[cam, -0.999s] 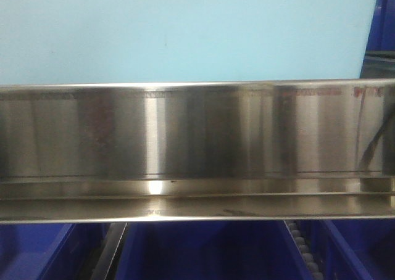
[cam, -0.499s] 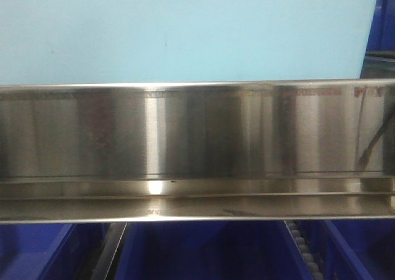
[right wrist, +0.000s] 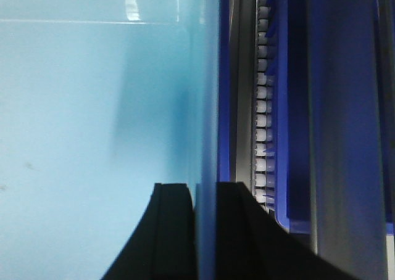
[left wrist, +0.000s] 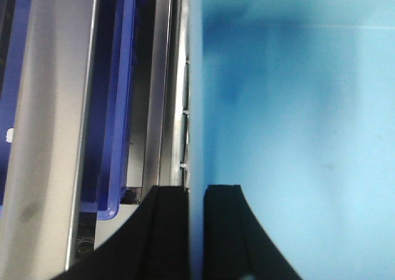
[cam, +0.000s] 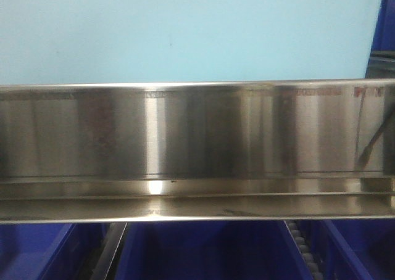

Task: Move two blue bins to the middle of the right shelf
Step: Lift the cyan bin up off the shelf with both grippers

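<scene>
A light blue bin [cam: 185, 33] fills the top of the front view, just behind the steel shelf rail [cam: 197, 138]. The same light blue bin [left wrist: 296, 138] takes up the right side of the left wrist view, where my left gripper [left wrist: 196, 230] is shut on its thin left wall, one black finger [left wrist: 166, 230] outside and one inside. In the right wrist view my right gripper [right wrist: 207, 230] is shut on the right wall of the bin [right wrist: 92, 107]. Only one light blue bin shows.
Dark blue bins [cam: 203, 249] sit on the level below the rail, with another dark blue bin [cam: 386, 21] at the top right. A dark blue bin [left wrist: 114, 107] and steel uprights flank the left side. A roller track [right wrist: 264, 95] and a dark blue bin [right wrist: 290, 107] flank the right.
The light blue bin's right edge has shifted slightly to the right in the front view, covering more of the dark blue bin behind it. Both grips are unchanged.
</scene>
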You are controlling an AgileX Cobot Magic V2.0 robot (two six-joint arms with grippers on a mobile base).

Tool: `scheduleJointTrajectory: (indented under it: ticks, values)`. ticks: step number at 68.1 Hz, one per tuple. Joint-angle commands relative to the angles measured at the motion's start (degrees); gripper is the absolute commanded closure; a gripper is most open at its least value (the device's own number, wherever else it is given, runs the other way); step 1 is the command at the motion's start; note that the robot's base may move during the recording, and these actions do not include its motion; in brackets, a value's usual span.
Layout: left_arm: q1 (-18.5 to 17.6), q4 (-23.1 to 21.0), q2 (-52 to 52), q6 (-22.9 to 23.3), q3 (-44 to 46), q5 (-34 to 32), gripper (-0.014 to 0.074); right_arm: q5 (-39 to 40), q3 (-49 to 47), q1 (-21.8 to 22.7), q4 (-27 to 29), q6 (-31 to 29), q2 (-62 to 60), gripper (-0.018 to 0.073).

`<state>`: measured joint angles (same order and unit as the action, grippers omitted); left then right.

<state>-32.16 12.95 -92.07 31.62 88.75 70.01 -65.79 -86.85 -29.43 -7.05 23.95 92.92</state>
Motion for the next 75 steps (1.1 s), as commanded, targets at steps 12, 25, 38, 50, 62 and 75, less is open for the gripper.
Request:
scheduleJointTrajectory:
  ticks: [12, 25, 38, 50, 62, 75]
  values:
    - [-0.15, 0.89, 0.62, 0.06, 0.05, -0.05, 0.0707, -1.53, -1.11, 0.03, -0.93, -0.3, -1.2, 0.0724]
    - [-0.15, 1.97, 3.37, 0.54, 0.14, -0.05, 0.0707, -0.92, -1.11, 0.03, -2.54, 0.64, -3.74, 0.0724]
    - [-1.76, 7.05, 8.2, 3.24, 0.14, -0.05, 0.0707, 2.06, -1.11, 0.03, -3.33, 0.64, -9.42, 0.0724]
    - [-7.11, 15.31, 13.12, 6.36, 3.16, -0.05, 0.0707, 3.72, -1.11, 0.03, -7.48, 0.64, -14.77, 0.0724]
    - [-9.27, 16.08, 13.59, 6.36, 10.59, -0.05, 0.0707, 5.6, -1.11, 0.03, -8.01, 1.27, -19.12, 0.0724]
    - [-9.27, 18.79, 13.59, 5.96, 14.17, -0.05, 0.0707, 6.6, -1.19, 0.03, -9.35, 1.52, -20.69, 0.0724]
